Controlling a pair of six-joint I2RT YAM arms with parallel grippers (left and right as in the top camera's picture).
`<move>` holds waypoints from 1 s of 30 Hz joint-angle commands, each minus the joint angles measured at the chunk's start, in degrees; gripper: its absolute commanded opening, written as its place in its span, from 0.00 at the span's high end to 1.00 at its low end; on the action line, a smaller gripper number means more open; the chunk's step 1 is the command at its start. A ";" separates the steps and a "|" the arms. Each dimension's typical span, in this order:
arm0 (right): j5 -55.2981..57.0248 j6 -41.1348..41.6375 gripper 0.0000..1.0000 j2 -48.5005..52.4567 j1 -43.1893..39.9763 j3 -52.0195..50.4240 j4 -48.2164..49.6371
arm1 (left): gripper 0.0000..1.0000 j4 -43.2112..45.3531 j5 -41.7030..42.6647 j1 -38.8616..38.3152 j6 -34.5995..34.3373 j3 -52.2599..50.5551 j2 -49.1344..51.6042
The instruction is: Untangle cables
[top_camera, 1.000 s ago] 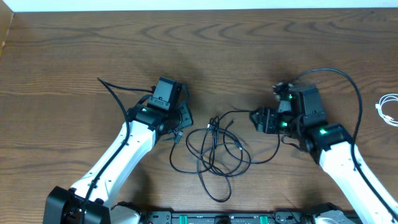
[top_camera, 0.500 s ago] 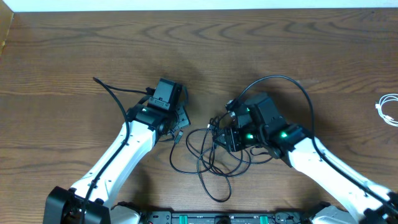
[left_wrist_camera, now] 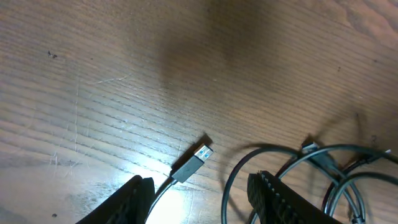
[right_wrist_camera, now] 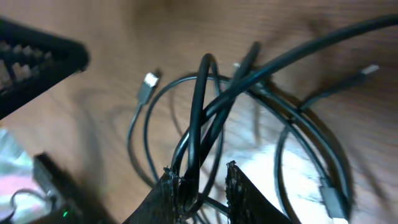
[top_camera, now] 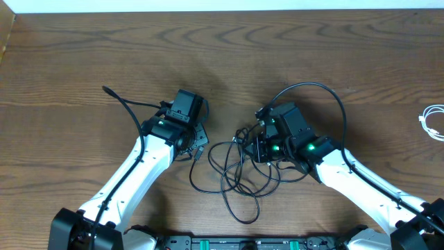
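Observation:
A tangle of thin black cables (top_camera: 236, 173) lies on the wooden table between my two arms. My left gripper (top_camera: 199, 144) sits at the tangle's left edge, open. In the left wrist view a silver USB plug (left_wrist_camera: 194, 162) and its black cord run between the wide-apart fingers (left_wrist_camera: 140, 199) of that gripper (left_wrist_camera: 198, 179), untouched. My right gripper (top_camera: 253, 147) is over the tangle's upper right. In the right wrist view its jaws (right_wrist_camera: 200, 169) stand narrow around two crossing black cable strands (right_wrist_camera: 205, 112). The strands press the left finger (right_wrist_camera: 168, 193), and a gap shows at the right one.
A white cable (top_camera: 433, 121) lies coiled at the table's far right edge. Thick black arm wires (top_camera: 121, 101) arc above the right arm (top_camera: 312, 87) and stick out left of the left arm. Another small plug (right_wrist_camera: 148, 84) lies left of the strands.
My right arm swung left from the table's right side onto the tangle, and its jaws narrowed around the strands. The left gripper opened slightly and stayed in place.

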 commanded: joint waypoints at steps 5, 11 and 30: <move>9.38 2.21 0.75 1.40 0.96 0.46 -0.22 | 0.46 -0.13 -1.60 0.31 -0.28 0.85 -0.39; 9.88 2.38 0.76 6.80 1.33 0.46 0.61 | 0.46 0.02 -1.60 0.31 -0.26 0.85 -0.39; 2.97 -5.35 0.99 4.85 0.31 0.50 10.47 | 0.27 -0.50 -0.11 0.31 -0.24 0.85 -0.39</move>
